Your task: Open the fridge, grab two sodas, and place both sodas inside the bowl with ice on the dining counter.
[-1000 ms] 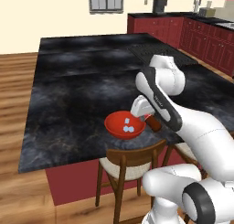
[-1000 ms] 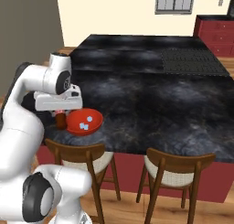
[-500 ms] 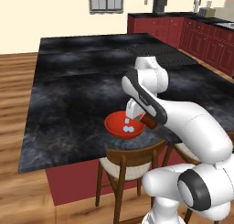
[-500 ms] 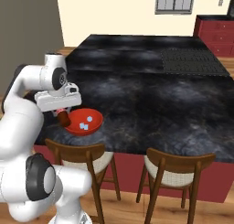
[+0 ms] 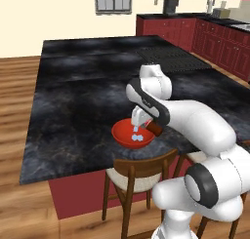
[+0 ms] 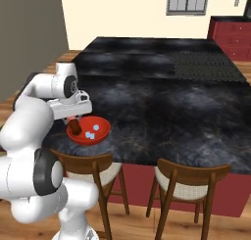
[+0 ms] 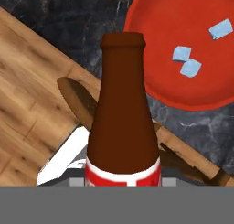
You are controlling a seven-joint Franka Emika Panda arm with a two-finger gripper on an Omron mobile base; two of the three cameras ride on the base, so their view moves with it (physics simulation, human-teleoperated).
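My gripper [image 5: 146,123] [image 6: 73,119] is shut on the dark brown soda bottle [image 5: 155,129] [image 6: 75,128] [image 7: 122,113], low on its body by the red label [image 7: 122,173]. I hold the bottle just beside the rim of the shallow red bowl [image 5: 128,137] [image 6: 96,133] [image 7: 169,45], over the dining counter's near edge. Three pale blue ice cubes [image 5: 137,135] [image 6: 90,134] [image 7: 187,63] lie in the bowl. The bowl rests on the black marbled dining counter [image 5: 73,87] [image 6: 162,107] [image 7: 59,17]. The red can and the fridge are out of view.
An inset black cooktop [image 5: 166,57] [image 6: 206,65] lies at the counter's far side. Two wooden chairs [image 5: 141,169] [image 6: 88,165] [image 6: 191,175] stand against the near edge, one right under the bowl. Red cabinets [image 5: 219,43] line the far wall. Wood floor [image 5: 19,111] surrounds the island.
The arm has swung over the counter's near edge and carried the brown bottle a little closer to the red bowl's rim. The bowl and ice have not moved.
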